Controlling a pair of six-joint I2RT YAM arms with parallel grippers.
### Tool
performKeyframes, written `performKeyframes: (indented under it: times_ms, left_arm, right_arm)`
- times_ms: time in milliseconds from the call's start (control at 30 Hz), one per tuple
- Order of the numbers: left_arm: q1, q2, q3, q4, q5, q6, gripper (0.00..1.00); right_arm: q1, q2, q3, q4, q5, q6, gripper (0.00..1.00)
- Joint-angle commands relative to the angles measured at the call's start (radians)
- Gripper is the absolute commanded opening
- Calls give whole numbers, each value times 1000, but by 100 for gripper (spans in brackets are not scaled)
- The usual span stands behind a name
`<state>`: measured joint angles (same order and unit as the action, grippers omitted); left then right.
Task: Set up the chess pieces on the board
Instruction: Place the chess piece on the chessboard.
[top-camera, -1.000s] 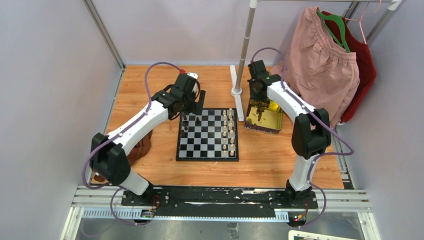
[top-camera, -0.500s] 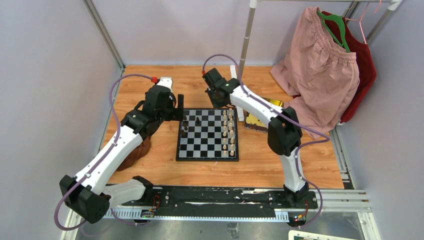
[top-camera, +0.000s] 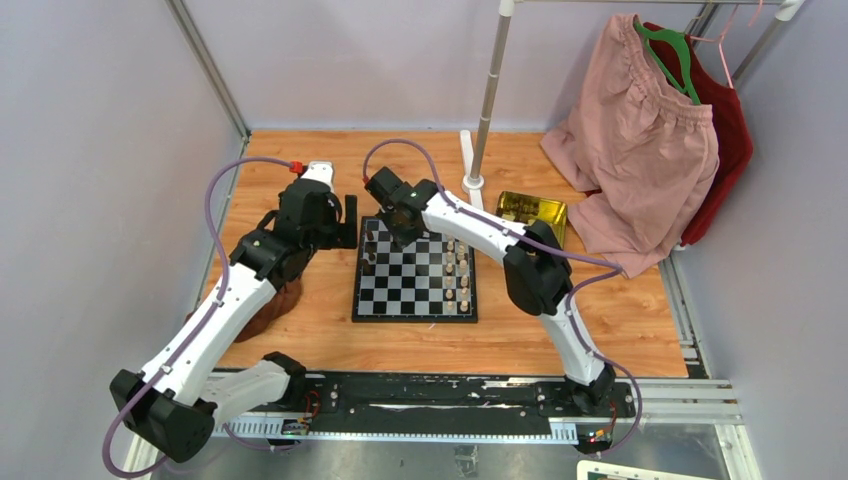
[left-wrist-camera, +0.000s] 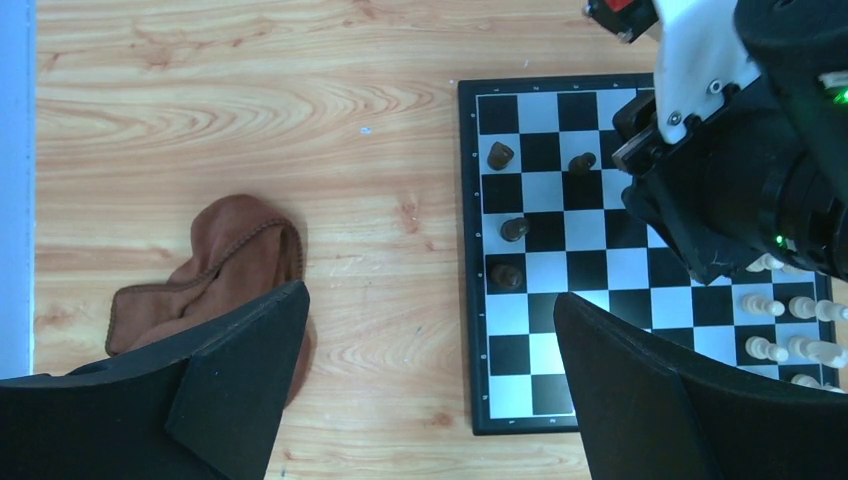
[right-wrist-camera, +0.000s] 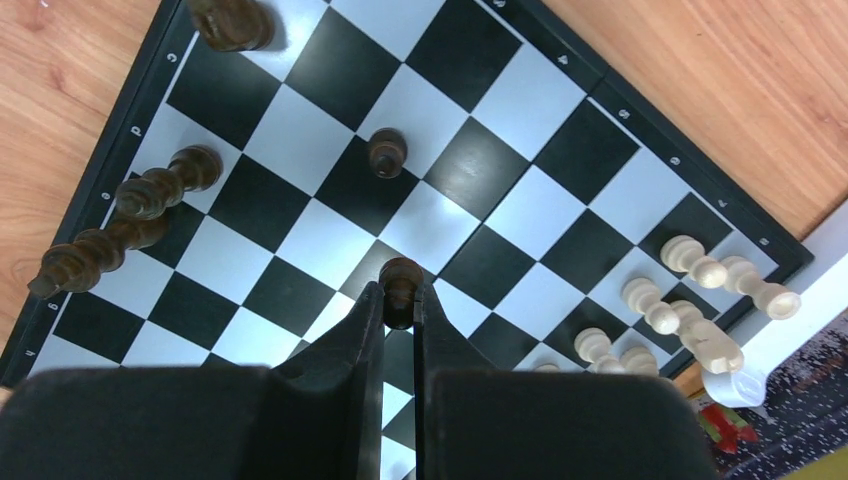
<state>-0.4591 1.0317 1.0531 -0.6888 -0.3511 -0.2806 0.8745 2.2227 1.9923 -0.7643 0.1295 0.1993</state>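
Both arms had white shells with black joints. A purple cable (top-camera: 212, 196) looped along the left arm (top-camera: 232, 295), at eight o'clock overhead, ending in a red plug (top-camera: 296, 167). The right arm (top-camera: 470, 225), at four o'clock, carried a green light (top-camera: 412, 191). The fingers (right-wrist-camera: 340, 400) of the right gripper (right-wrist-camera: 400, 292) were matte black.

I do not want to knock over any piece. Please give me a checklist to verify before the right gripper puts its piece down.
1. Right gripper shut on the dark piece: ok.
2. Dark piece upright in the grip: cannot tell, it is seen from above.
3. Board square beneath it free: cannot tell, the gripper hides it.
4. Neighbouring piece apart from the held one: ok.
5. White pieces away from the right gripper: ok.
6. Left gripper open and empty: ok.
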Motion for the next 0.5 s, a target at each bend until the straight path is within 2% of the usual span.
performKeyframes:
  times_ms: [0, 233, 467]
  left_arm:
    - [12, -4, -1, 5, -6, -3, 100]
    - [16, 7, 11, 16, -6, -3, 100]
    - [19, 14, 16, 18, -5, -6, 100]
  right_arm:
    - [25, 26, 33, -46, -15, -3, 0]
    - [32, 48, 25, -47, -21, -4, 1]
    - [32, 66, 21, -47, -25, -6, 6]
